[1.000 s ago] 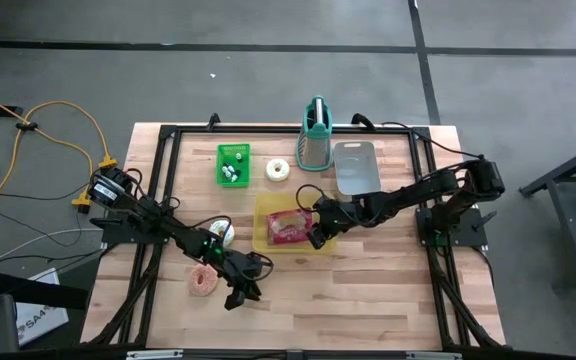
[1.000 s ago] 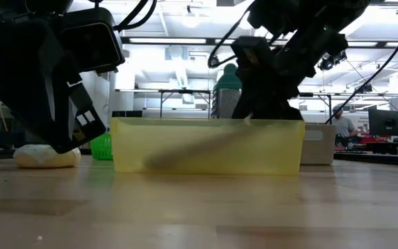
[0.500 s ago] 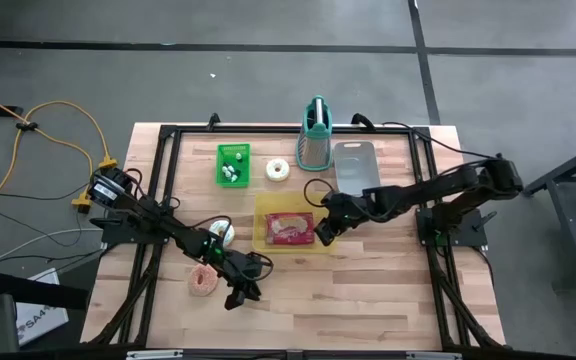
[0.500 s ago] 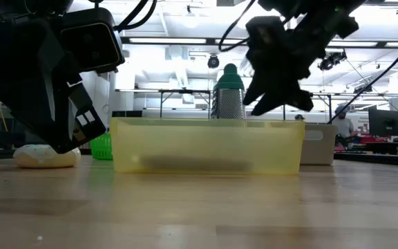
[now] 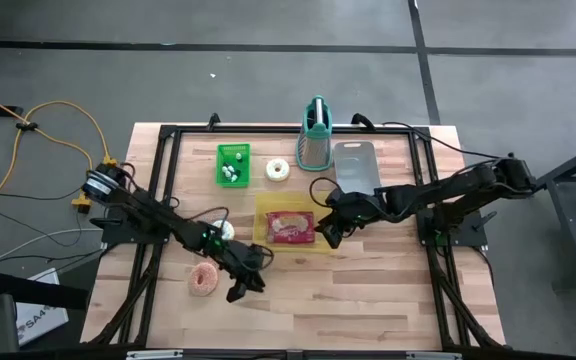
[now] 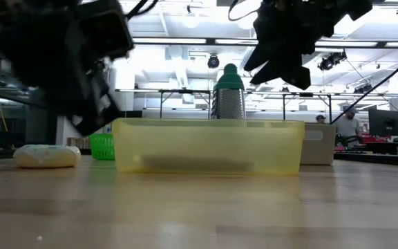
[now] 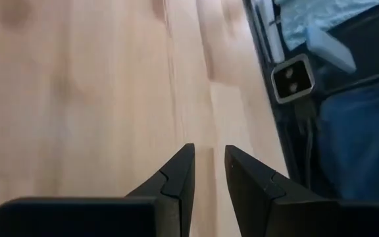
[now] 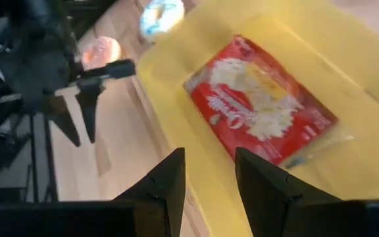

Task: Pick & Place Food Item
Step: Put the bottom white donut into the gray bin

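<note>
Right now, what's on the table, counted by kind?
Doughnuts: 3, pink, white, cream
Bins: 3, yellow, green, grey
Snack packet: 1
Grater: 1
Total: 8

A wooden worktop point(image 5: 368, 290) carries a green basket point(image 5: 233, 165) holding small white pieces near its far side, and a white ring-shaped item point(image 5: 279, 170) lies just beside it. Next along stands a metal grater with a teal handle point(image 5: 314, 140), upright, with a grey tray point(image 5: 356, 167) beside it. Toward the left sit a pale frosted donut point(image 5: 221, 230) and a pink donut point(image 5: 205, 279). A yellow cable point(image 5: 38, 125) trails across the grey floor. A person point(image 6: 349, 126) stands far back in the room.
</note>
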Action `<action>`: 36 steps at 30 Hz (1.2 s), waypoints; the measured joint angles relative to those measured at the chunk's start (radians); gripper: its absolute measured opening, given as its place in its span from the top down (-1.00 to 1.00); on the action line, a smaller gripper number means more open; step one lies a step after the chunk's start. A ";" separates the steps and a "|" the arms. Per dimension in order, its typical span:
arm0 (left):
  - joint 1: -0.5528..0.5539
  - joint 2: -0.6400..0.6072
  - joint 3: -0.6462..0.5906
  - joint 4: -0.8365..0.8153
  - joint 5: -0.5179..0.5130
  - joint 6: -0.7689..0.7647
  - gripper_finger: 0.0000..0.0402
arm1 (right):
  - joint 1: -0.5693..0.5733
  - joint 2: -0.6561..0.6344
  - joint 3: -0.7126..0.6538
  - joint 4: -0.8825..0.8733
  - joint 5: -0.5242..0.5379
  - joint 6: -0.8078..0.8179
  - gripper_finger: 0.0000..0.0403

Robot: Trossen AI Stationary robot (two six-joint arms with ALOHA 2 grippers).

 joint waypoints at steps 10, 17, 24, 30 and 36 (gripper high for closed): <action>0.117 -0.343 0.000 -0.376 -0.211 0.109 0.60 | 0.054 -0.008 0.000 -0.012 -0.008 -0.083 0.41; 0.084 -0.548 0.001 -0.494 -0.316 0.103 0.60 | 0.076 -0.047 -0.001 -0.071 -0.011 -0.159 0.41; 0.012 -0.611 0.000 -0.728 -0.470 -0.011 0.60 | 0.105 -0.116 0.002 -0.138 0.018 -0.198 0.41; -0.039 -0.606 0.000 -0.829 -0.570 -0.090 0.60 | 0.151 -0.140 -0.001 -0.192 0.052 -0.199 0.41; -0.078 -0.606 0.000 -0.899 -0.607 -0.122 0.60 | 0.205 -0.142 -0.001 -0.224 0.114 -0.198 0.41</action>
